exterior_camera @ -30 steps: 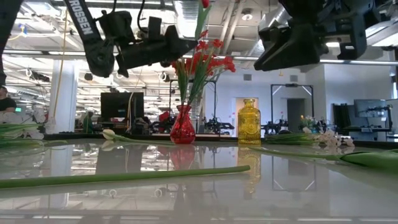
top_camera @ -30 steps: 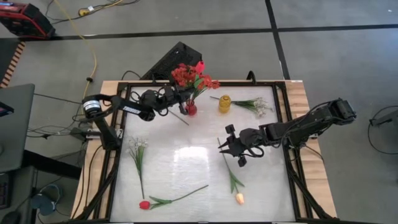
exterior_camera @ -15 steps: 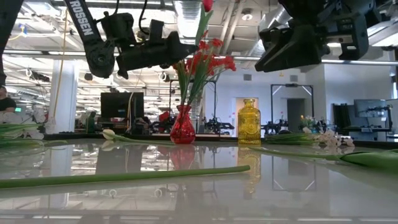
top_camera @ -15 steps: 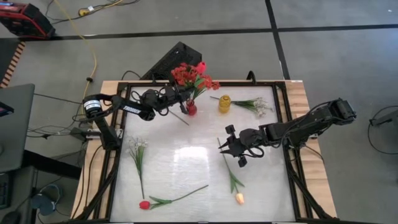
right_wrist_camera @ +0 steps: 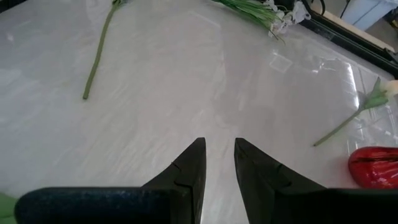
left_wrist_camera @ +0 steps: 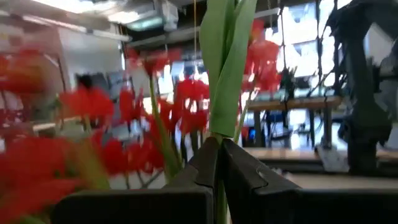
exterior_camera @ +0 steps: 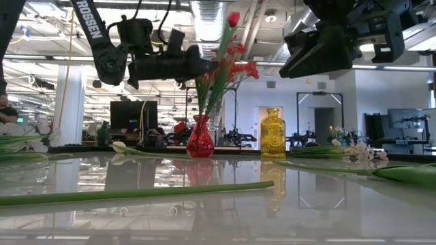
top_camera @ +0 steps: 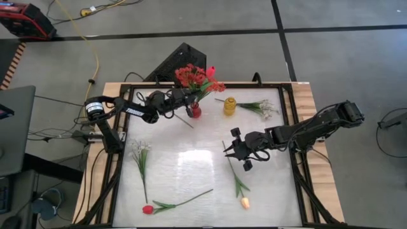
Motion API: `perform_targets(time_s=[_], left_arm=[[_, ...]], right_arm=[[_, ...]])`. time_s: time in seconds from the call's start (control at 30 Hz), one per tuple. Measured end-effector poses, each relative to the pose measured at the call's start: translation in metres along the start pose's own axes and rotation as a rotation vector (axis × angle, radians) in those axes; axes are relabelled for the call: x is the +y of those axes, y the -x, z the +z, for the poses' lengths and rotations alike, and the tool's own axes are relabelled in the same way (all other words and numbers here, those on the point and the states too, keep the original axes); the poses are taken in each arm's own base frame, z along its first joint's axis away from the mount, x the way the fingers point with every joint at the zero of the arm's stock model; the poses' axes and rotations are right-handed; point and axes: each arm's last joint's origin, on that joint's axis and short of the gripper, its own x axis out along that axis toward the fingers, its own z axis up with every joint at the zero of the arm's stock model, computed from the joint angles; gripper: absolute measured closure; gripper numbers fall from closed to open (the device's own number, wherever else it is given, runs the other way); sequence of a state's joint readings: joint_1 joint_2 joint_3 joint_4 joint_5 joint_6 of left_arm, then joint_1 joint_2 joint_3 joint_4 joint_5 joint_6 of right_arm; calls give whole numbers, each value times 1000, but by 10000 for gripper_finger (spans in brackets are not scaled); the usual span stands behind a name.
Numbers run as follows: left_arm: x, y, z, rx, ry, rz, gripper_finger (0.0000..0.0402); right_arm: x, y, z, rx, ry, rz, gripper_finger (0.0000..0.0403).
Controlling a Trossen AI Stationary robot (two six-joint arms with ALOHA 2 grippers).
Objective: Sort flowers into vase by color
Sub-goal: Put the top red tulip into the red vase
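A red vase (top_camera: pixel 195 112) stands at the far left centre of the table with a bunch of small red blossoms (exterior_camera: pixel 231 68) in it. My left gripper (exterior_camera: pixel 212 66) hovers just above the vase, shut on a red tulip (exterior_camera: pixel 233 19) whose bloom rises over the bunch. A yellow vase (top_camera: pixel 229 106) stands to the right, and a white sprig (top_camera: pixel 261 108) lies beside it. My right gripper (top_camera: pixel 232 149) is open above mid-table, over the stem end of a peach tulip (top_camera: pixel 241 191). Another white sprig (top_camera: pixel 141 158) and a red tulip (top_camera: pixel 172 205) lie on the near left. My left gripper pinches the tulip's green stem and leaf (left_wrist_camera: pixel 219 124) between its two fingers, well below the bloom. The fingers come nearly level from the table's left and lie across the stem. The tulip stands almost upright, leaning a little right. I cannot tell whether its lower end is in the vase.
A dark frame (top_camera: pixel 289 121) borders the white tabletop. A black device (top_camera: pixel 181 60) sits just beyond the far edge behind the red vase. The middle of the tabletop (top_camera: pixel 191 165) between the lying flowers is bare.
My left gripper has tipped down toward level and sunk slightly over the red vase. The held tulip has come down with it. Its bloom is lower and a little farther right, closer to the red bunch. My right gripper has kept still.
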State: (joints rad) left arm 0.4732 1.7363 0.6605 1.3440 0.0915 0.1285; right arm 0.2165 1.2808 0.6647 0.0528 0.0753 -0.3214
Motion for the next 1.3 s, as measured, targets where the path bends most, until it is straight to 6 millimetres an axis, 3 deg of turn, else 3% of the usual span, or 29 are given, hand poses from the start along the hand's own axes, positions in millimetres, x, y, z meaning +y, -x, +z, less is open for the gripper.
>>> perform_targets(time_s=[0.27,0.77,1.3], left_arm=[[0,0,-9,97,21,27,401],[0,0,-10,101,53,27,401],[0,0,-9,97,78,27,361]], right_arm=[[1,0,0,-2,3,5,292],[2,0,-1,18,5,12,292],[3,0,-4,41,-3,18,292]])
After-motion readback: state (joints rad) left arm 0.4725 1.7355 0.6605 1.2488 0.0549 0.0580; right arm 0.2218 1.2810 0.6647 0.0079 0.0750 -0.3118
